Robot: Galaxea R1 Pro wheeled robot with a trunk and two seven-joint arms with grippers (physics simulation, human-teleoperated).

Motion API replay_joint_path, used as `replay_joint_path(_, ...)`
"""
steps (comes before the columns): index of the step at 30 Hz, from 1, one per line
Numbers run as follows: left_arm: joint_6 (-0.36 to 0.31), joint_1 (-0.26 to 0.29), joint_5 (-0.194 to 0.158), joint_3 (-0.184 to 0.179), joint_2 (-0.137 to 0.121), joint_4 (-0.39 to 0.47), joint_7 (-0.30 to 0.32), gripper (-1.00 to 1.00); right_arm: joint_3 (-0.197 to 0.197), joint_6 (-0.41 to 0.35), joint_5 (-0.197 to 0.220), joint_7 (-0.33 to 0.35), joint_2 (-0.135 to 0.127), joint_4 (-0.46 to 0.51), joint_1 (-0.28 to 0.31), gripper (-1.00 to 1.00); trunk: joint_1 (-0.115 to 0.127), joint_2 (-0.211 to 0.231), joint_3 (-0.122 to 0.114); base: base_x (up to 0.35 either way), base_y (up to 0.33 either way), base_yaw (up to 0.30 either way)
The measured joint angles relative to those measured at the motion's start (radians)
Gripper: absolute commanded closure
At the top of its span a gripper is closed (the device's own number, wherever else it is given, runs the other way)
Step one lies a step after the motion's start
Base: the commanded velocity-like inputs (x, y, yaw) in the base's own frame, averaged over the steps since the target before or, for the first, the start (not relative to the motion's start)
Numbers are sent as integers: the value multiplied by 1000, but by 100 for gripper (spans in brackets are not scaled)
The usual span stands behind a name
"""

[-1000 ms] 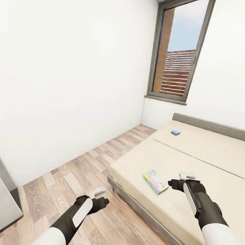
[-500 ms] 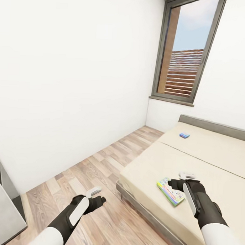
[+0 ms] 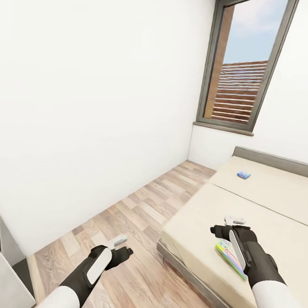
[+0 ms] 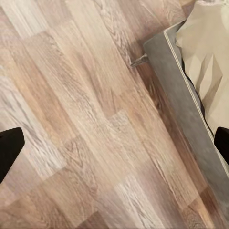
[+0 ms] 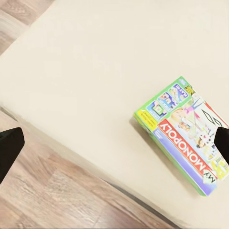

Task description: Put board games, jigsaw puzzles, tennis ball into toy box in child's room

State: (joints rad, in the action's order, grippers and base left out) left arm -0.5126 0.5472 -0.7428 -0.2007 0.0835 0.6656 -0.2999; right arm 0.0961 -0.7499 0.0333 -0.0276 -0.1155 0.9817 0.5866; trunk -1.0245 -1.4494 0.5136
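Right gripper (image 3: 235, 220): fingers spread wide, nothing between them, nothing touched. It hangs above the bed (image 3: 277, 199), near the mattress corner closest to the robot. In the right wrist view the two dark fingertips (image 5: 9, 145) sit at opposite edges of the picture, well apart.

Green board game (image 5: 186, 135) with red MONOPOLY lettering: lies flat on the bed, near the mattress edge that faces the wood floor (image 3: 137, 225). In the head view it (image 3: 230, 258) is partly hidden behind the right forearm, below and just beside the right gripper, not in contact with it.

Blue board game (image 3: 243, 175): lies flat on the bed, far up toward the headboard under the window (image 3: 245, 73), well apart from both grippers.

Left gripper (image 3: 120, 241): open wide, holding nothing, over the wood floor beside the bed frame. The left wrist view shows floor planks and the grey bed frame edge (image 4: 179, 90) between the spread fingertips
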Motion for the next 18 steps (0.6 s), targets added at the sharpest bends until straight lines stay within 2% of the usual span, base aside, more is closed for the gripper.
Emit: replay_joint_path(18, 0, 0, 0, 0, 0, 0, 0, -100, -1, 2, 0, 0, 2, 0, 0, -100, 0, 0, 0, 298, 230, 9)
